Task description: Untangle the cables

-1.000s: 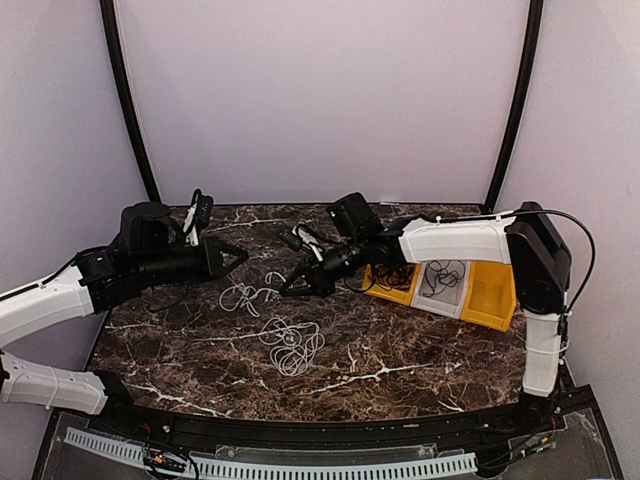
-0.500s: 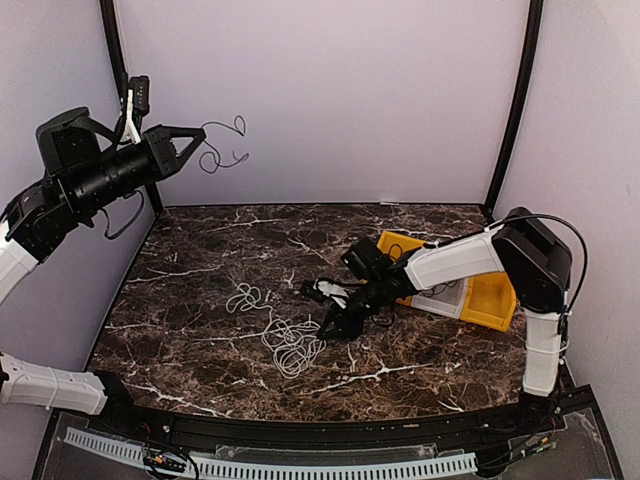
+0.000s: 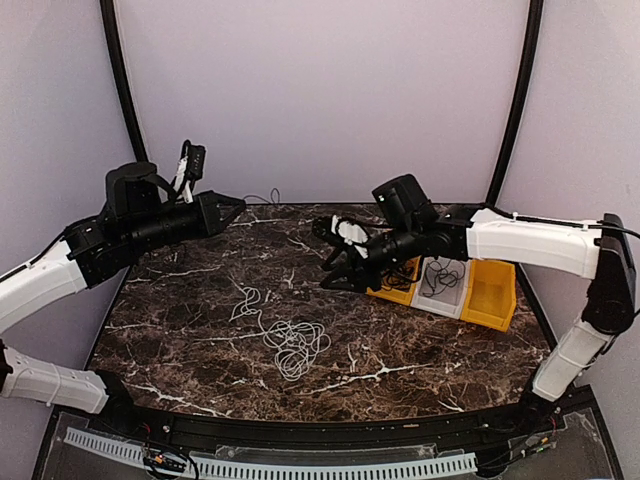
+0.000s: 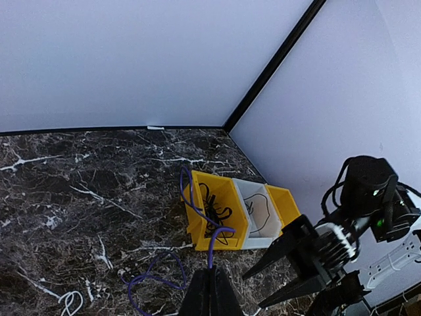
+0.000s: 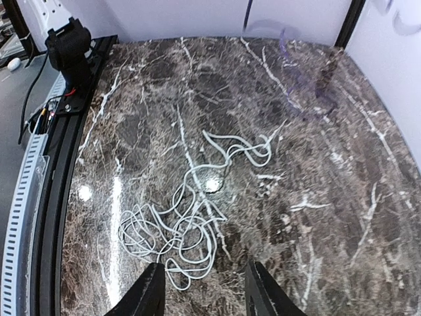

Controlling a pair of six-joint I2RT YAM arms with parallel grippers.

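Note:
Two pale cables lie on the marble table: a white squiggle point(image 3: 248, 298) point(image 5: 240, 150) and a grey-white coil point(image 3: 292, 345) point(image 5: 168, 237), overlapping where they meet. My left gripper point(image 3: 240, 203) point(image 4: 212, 280) hangs above the back left of the table, shut on a thin purple cable point(image 4: 217, 243) that loops in the air. My right gripper point(image 3: 328, 277) point(image 5: 204, 296) hovers open and empty above the table, right of the white cables. Black cables point(image 4: 214, 210) sit in a yellow bin.
A row of bins stands at the right: a yellow bin point(image 3: 392, 285), a grey bin point(image 3: 443, 285) holding one black cable, and another yellow bin point(image 3: 492, 290). Black frame posts rise at the back corners. Walls close in on three sides.
My left arm rose higher over the table, still gripping its cable. My right gripper rose from near the coil toward the back and opened.

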